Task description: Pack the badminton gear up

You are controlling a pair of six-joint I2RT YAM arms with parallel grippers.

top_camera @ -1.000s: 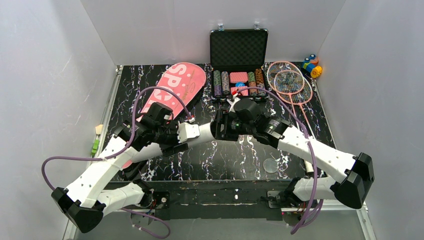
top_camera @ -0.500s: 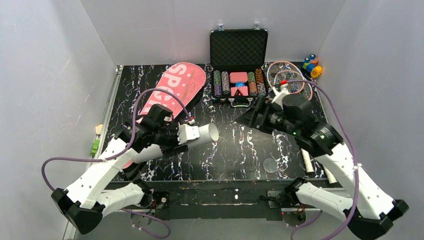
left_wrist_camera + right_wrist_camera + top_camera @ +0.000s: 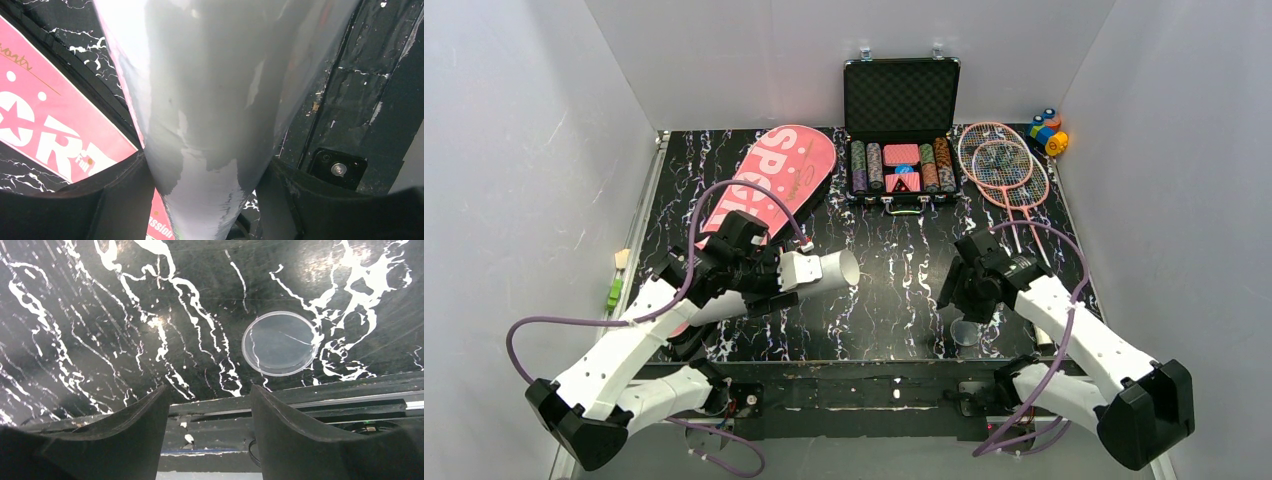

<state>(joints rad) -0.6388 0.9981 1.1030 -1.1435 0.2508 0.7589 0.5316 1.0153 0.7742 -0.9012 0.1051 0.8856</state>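
My left gripper (image 3: 792, 273) is shut on the long white tube (image 3: 824, 269) and holds it tilted above the table, open end to the right. In the left wrist view the tube (image 3: 210, 95) fills the space between the fingers of the left gripper (image 3: 210, 200). The pink "SPORT" bag (image 3: 776, 178) lies at the back left and shows in the left wrist view (image 3: 45, 130). Two pink-framed rackets (image 3: 1004, 165) lie at the back right. My right gripper (image 3: 965, 291) is open and empty, just behind a clear round lid (image 3: 965, 331). In its own view (image 3: 210, 410) the lid (image 3: 280, 342) lies ahead. No shuttlecock shows.
An open black case of poker chips (image 3: 902, 130) stands at the back centre. Colourful toy blocks (image 3: 1048, 130) sit in the back right corner. Small green and beige pieces (image 3: 616, 281) lie off the table's left edge. The table's front edge (image 3: 300, 395) is in front of my right gripper.
My right gripper left the tube's open end, swung to the right, then came down to the front right by the clear lid. The left gripper and the tube stayed put.
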